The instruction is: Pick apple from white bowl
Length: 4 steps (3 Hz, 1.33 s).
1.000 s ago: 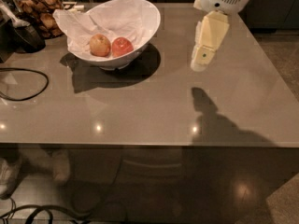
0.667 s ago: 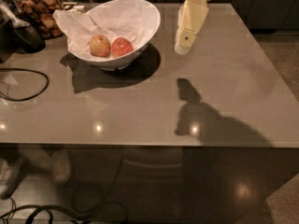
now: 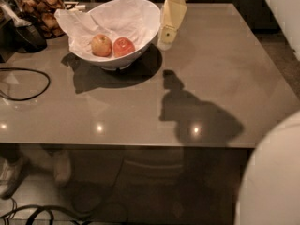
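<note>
So, the pincer [image 3: 165,42] hangs at the far side of the tabletop [image 3: 220,74], just beside the right rim of the white bowl [image 3: 143,43]. It's pointing down and tilted a bit, with its pale yellow tip well above the surface. Honestly I can't tell how far open it is from this angle, since it reads as one pale shape.

The apple [image 3: 123,46] is sitting in the white bowl, on the crumpled white paper [image 3: 117,18] that lines it. It's the red one on the right. Touching it on the left is a paler yellowish apple [image 3: 101,45]. The pincer is outside the bowl, apart from both fruits.

Its shadow [image 3: 197,118] falls dark across the middle of the tabletop, toward the near edge. Over on the left a black cable [image 3: 28,86] loops on the surface. Some dark gear [image 3: 28,34] sits at the far left corner. A blurry white rounded shape [image 3: 274,182] fills the bottom right corner.
</note>
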Available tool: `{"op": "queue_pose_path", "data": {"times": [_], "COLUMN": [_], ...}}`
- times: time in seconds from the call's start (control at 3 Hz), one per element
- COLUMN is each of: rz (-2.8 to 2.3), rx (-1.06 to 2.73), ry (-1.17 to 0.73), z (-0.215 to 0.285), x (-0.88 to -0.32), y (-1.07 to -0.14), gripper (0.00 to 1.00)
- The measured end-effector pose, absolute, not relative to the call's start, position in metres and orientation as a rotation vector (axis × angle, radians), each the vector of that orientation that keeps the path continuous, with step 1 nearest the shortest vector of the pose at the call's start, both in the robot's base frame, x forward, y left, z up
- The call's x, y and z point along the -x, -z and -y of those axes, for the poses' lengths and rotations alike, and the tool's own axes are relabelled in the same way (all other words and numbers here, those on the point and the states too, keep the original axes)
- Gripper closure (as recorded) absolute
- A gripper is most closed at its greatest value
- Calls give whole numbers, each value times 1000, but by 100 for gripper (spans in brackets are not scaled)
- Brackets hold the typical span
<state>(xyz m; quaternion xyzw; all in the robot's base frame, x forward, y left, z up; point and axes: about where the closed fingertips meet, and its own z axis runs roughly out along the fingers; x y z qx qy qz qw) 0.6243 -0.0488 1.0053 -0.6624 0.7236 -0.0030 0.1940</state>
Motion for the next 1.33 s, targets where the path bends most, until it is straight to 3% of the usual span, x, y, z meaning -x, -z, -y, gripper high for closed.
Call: {"op": "queue_pose_path", "data": {"times": [0.67,1.33], "rz": [-1987,-1988], "rx": [1892,1876], "ry": [-9,-14], "z": [4,-10], "x": [-686,-718], "y": [-990,-976], "gripper": [0,14]}}
